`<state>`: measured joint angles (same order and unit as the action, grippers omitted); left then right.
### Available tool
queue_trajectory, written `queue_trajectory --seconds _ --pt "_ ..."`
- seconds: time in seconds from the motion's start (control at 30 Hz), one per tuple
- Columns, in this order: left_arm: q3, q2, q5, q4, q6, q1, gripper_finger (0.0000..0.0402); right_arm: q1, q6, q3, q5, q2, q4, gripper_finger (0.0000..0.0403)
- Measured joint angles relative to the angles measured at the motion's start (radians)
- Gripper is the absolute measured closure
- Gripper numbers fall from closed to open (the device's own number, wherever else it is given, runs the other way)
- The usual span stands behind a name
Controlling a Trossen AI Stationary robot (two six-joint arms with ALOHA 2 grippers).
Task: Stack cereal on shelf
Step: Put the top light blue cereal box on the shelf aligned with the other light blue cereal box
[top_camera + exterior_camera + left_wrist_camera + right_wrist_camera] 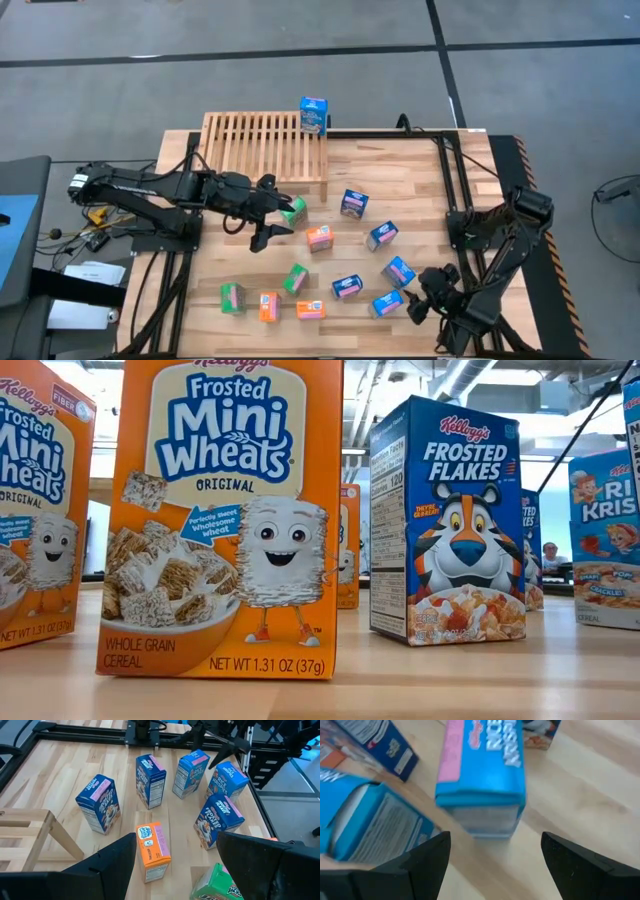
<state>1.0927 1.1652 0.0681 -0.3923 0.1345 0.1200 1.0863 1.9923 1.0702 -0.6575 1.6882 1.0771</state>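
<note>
High view: only one blue box [313,115] is seen on the shelf [264,143], at its far right corner, while about a dozen cereal boxes are scattered over the table [420,190] in front of it. The left gripper [272,212] is held just off the shelf's near right corner, fingers apart, beside a green box [293,210] and near an orange box [318,238]; nothing is clamped. In the left wrist view the green box [216,883] is seen close by one finger, not squarely between the two. The right gripper [428,297] is lowered near the table's near right corner, fingers spread wide, with a blue box [482,780] lying just ahead of it.

A closing on the green box from this offset is judged likely to tip or push it. The shelf's leg [57,837] could be clipped by the left arm, and boxes crowded round the right gripper could be knocked over.
</note>
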Motion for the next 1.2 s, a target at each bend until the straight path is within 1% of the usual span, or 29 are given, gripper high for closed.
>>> queue_trajectory --seconds 0.13,0.3,0.53,0.63,0.7,0.8,1.03,1.13,1.2 --pt "0.000 0.000 0.000 0.000 0.000 0.000 0.0137 0.000 0.001 0.000 0.001 0.001 -0.053 0.0066" --pt "0.000 0.000 0.000 -0.001 -0.022 0.000 0.0137 -0.036 0.003 -0.001 -0.011 0.021 0.011 0.0066" --pt "0.000 0.000 0.000 -0.002 -0.022 0.000 0.0137 -0.100 -0.077 -0.001 -0.048 0.020 0.018 0.0067" --pt "0.000 0.000 0.000 -0.005 -0.021 0.000 0.0137 -0.127 -0.111 -0.001 -0.048 0.020 0.011 0.0076" --pt "0.000 0.000 0.000 -0.010 -0.020 0.000 0.0137 -0.137 -0.114 -0.001 -0.048 0.020 0.004 0.0091" --pt "0.000 0.000 -0.001 -0.017 -0.020 0.000 0.0137 -0.139 -0.116 -0.001 -0.046 0.020 -0.007 0.0124" --pt "0.000 0.000 -0.007 0.000 -0.018 0.000 0.0137 -0.138 -0.125 -0.001 -0.042 0.020 -0.012 0.0225" --pt "0.000 0.000 -0.057 0.034 -0.007 -0.001 0.0137 -0.138 -0.156 -0.001 -0.041 0.009 -0.012 0.0254" --pt "0.000 0.000 -0.104 0.085 0.004 -0.001 0.0137 -0.138 -0.170 -0.001 -0.043 -0.012 -0.007 0.0259"
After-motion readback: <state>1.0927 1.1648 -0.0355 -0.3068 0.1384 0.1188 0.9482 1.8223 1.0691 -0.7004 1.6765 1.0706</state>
